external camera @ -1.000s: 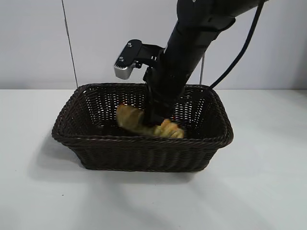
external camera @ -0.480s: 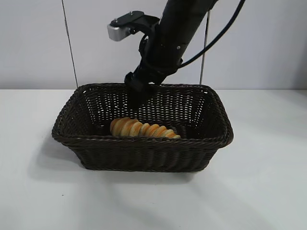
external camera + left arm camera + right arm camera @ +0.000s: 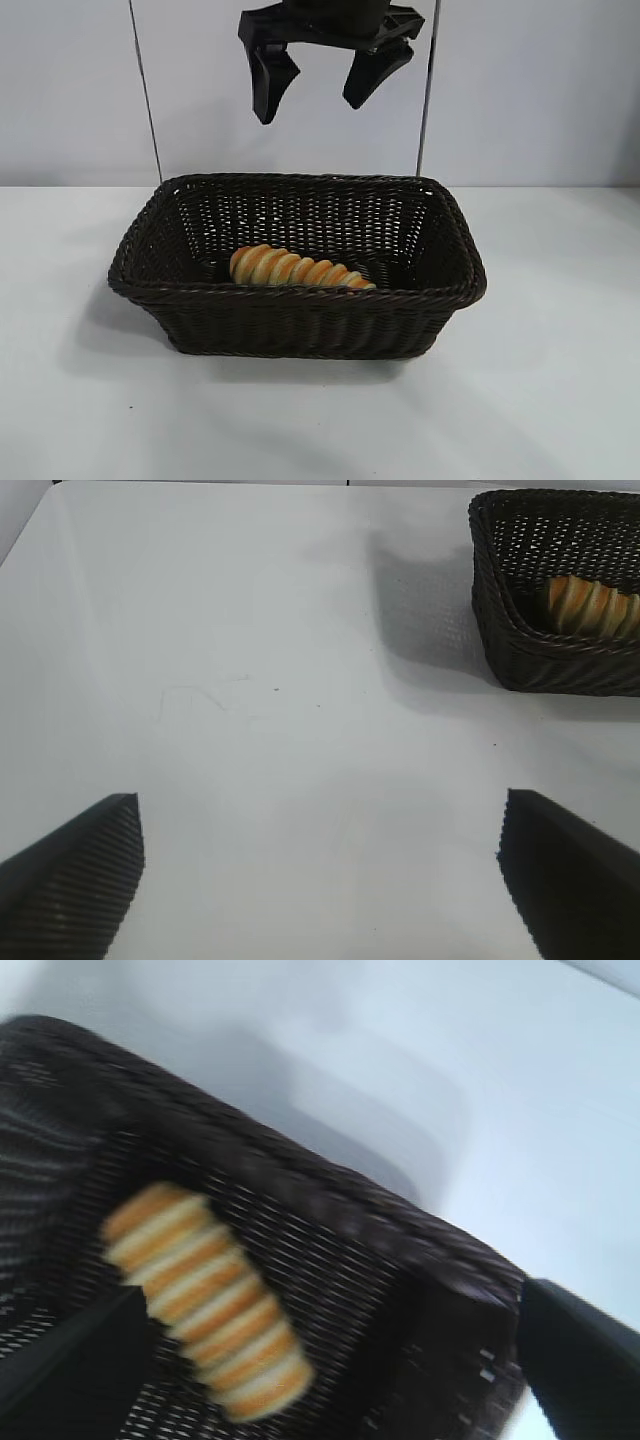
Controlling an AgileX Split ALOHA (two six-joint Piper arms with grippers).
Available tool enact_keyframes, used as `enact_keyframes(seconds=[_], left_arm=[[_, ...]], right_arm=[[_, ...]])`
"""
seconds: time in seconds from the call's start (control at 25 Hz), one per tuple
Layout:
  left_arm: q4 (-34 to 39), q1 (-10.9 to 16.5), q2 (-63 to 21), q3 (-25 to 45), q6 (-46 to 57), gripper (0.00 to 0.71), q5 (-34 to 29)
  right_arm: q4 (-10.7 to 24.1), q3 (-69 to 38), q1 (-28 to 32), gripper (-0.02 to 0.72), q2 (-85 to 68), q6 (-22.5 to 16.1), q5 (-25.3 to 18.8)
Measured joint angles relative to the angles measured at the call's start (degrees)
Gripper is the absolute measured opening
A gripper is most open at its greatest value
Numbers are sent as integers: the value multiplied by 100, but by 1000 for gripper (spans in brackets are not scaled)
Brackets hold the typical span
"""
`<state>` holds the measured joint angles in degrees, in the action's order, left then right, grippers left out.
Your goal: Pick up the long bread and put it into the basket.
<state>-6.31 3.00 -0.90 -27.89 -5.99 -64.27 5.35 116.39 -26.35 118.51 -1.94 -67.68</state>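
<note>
The long bread (image 3: 300, 268), golden with orange-brown ridges, lies free on the floor of the dark woven basket (image 3: 300, 325), near its front wall. My right gripper (image 3: 310, 108) hangs open and empty high above the basket, clear of the rim. The right wrist view looks down on the bread (image 3: 205, 1295) in the basket (image 3: 400, 1250), between the spread fingers of the right gripper (image 3: 325, 1380). My left gripper (image 3: 320, 880) is open and empty over bare table, away from the basket (image 3: 510, 630). The bread (image 3: 590, 602) shows inside the basket there.
The basket stands on a white table (image 3: 560, 400) in front of a pale wall. A thin dark cable (image 3: 145, 90) runs down the wall behind the basket's left side.
My right gripper let go of the bread inside the basket and rose straight up out of it. The bread settled flat on the basket floor and lies still.
</note>
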Motion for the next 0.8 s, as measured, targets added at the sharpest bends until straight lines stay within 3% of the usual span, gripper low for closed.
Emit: enact_keyframes(seconds=[0.16, 0.48, 0.8], left_arm=[[0, 0, 0, 0, 0, 695, 0], [0, 0, 0, 0, 0, 695, 0], [0, 0, 0, 0, 0, 695, 0]], right_arm=[[188, 27, 596, 694, 0, -185, -291], [232, 174, 1697, 694, -263, -404, -330], [213, 196, 1956, 694, -693, -404, -356]])
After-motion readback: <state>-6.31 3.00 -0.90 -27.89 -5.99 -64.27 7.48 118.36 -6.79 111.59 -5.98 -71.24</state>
